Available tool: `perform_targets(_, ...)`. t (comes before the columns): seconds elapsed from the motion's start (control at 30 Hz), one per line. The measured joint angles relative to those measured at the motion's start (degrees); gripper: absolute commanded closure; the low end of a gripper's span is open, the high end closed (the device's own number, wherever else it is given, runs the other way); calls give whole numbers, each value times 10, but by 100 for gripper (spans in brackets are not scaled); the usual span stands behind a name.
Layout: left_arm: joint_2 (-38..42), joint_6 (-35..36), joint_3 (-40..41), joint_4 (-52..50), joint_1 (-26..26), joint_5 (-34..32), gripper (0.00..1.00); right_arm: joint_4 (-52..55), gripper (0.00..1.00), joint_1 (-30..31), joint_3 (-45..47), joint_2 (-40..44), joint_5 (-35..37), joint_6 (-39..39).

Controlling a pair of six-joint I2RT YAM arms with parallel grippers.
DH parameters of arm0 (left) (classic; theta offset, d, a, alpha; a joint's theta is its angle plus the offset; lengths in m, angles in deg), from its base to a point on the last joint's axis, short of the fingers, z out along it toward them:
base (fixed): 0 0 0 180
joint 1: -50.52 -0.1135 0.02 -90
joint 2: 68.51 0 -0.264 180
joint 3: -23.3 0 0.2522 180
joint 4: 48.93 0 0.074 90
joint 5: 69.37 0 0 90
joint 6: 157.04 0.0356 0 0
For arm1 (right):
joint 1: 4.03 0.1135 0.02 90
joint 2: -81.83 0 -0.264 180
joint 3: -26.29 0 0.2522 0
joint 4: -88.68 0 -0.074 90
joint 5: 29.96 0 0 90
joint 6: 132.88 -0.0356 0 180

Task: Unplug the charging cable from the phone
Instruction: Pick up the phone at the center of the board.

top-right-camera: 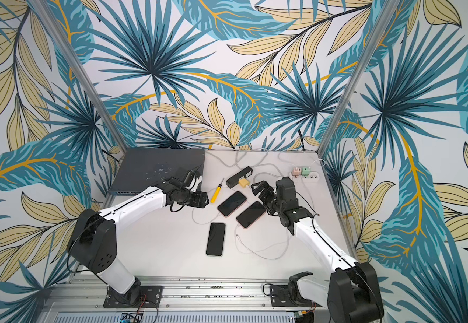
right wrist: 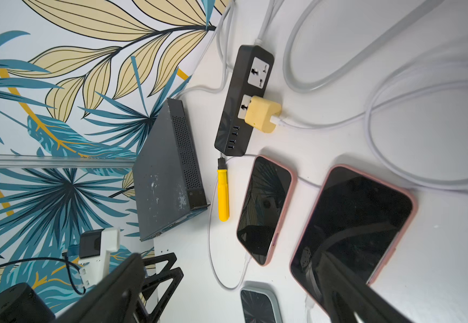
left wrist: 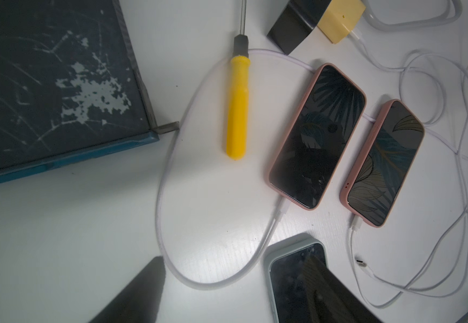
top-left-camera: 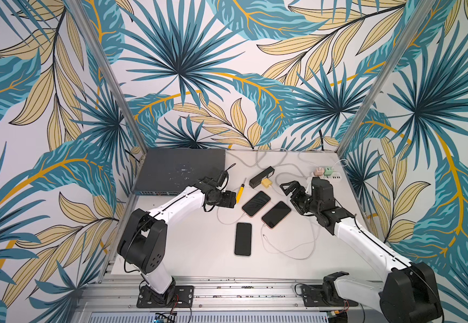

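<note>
While poised over the tabletop (top-left-camera: 199, 251) mid-frame, holds left tool (top-left-camera: 227, 199) open beside screwdriver (top-left-camera: 239, 193), right tool (top-left-camera: 291, 188) open right of phone (top-left-camera: 256, 203) with cable (left wrist: 158, 201) plugged in.

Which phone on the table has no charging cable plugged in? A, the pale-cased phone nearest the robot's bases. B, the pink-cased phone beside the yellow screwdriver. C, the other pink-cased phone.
A: in a top view the pale-cased phone has no cable at either end, while the left wrist view shows a white plug in the pink phone beside the screwdriver and another in the other pink phone.
</note>
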Motion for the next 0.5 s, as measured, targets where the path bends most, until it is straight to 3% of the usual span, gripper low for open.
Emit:
perform_targets(0.2, -17, 5, -33, -5, 25, -8, 20, 90, 6, -1, -27, -54, 5, 10)
perform_targets(0.5, -21, 5, -30, -4, 34, -18, 20, 255, 1, -1, -99, -161, 3, 22)
